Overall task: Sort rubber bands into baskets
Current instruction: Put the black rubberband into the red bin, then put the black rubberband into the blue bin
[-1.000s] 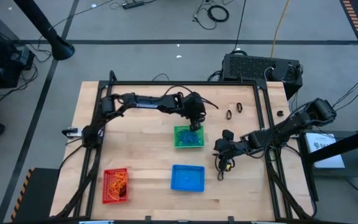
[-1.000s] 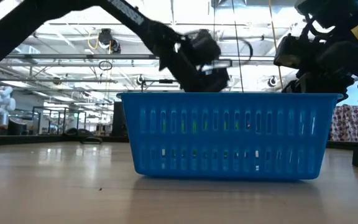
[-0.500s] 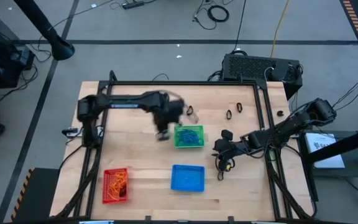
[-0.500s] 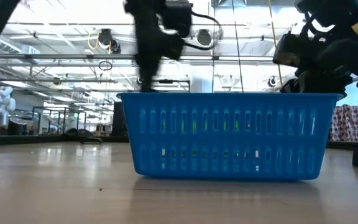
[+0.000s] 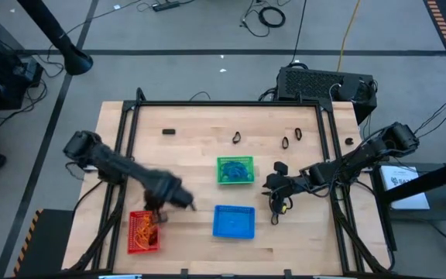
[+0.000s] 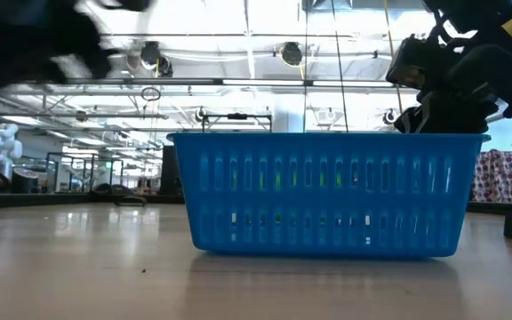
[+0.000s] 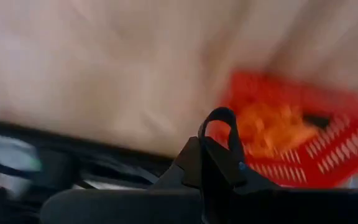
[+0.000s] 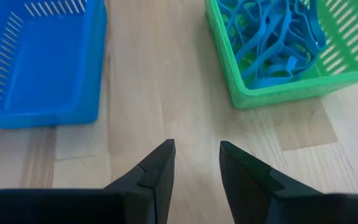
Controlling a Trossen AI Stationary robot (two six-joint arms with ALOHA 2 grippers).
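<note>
No writing legible to you here. Your table carries three baskets: red basket at the near left with orange bands piled inside, blue basket near centre with no bands showing in it, green basket mid-table with blue bands inside. Loose black bands lie toward the far edge. Your left gripper sits just above the red basket, fingers pressed together on a black band. Your right gripper waits to the right of the blue and green baskets, fingers spread, nothing between them.
</note>
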